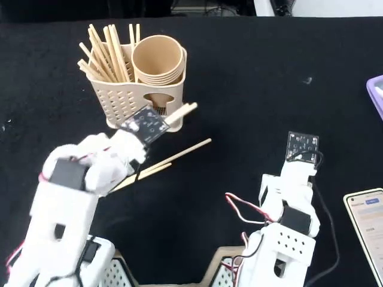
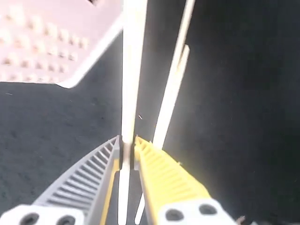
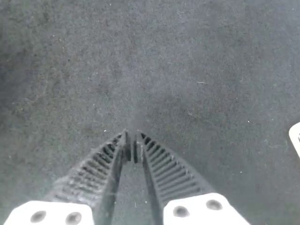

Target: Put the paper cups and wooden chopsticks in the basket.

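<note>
We see left gripper (image 2: 127, 143) clamped on held chopstick (image 2: 131, 70) just beside basket (image 1: 128, 101), toward desk's far-left corner. Loose chopsticks (image 1: 179, 154) alongside. Light, stiff, slick: we'd pinch mid-length. Right gripper (image 3: 131, 140) closed, empty.

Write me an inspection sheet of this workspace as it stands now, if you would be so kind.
Surface: black cloth table, a few pale specks.
Job's things: basket holds stacked paper cups and a bundle of chopsticks; loose chopsticks lie on the cloth beside it.
Clutter: phone and purple object at the table's edge by the right arm.
Grippers: left gripper shut on held chopstick, its tip by the basket; right gripper shut on nothing, over cloth.
Cables: red and white wires and black cable at the right arm.
Surroundings: dim gear beyond the far edge, not identifiable.
</note>
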Motion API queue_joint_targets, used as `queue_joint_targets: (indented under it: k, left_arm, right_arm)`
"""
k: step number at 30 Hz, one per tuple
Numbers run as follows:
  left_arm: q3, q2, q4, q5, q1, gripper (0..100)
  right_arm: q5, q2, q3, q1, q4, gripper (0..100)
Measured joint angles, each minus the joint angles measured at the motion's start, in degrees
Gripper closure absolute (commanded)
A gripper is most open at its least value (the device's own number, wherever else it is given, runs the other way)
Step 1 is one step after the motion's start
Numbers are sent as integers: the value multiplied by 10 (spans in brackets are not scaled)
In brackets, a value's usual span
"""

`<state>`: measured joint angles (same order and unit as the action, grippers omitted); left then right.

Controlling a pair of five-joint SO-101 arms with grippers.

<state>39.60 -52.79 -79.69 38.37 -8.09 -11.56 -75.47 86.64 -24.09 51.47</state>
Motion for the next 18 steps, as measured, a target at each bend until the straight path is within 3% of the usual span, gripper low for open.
queue_joint_targets:
  k: [8, 18]
  left_arm:
    - [-57, -156, 40, -130, -2, 971]
    - [-63, -182, 357, -345, 46, 971]
  right_arm:
    - [-1, 0, 4, 0, -9, 986]
    - [-1, 0, 8, 0, -14, 986]
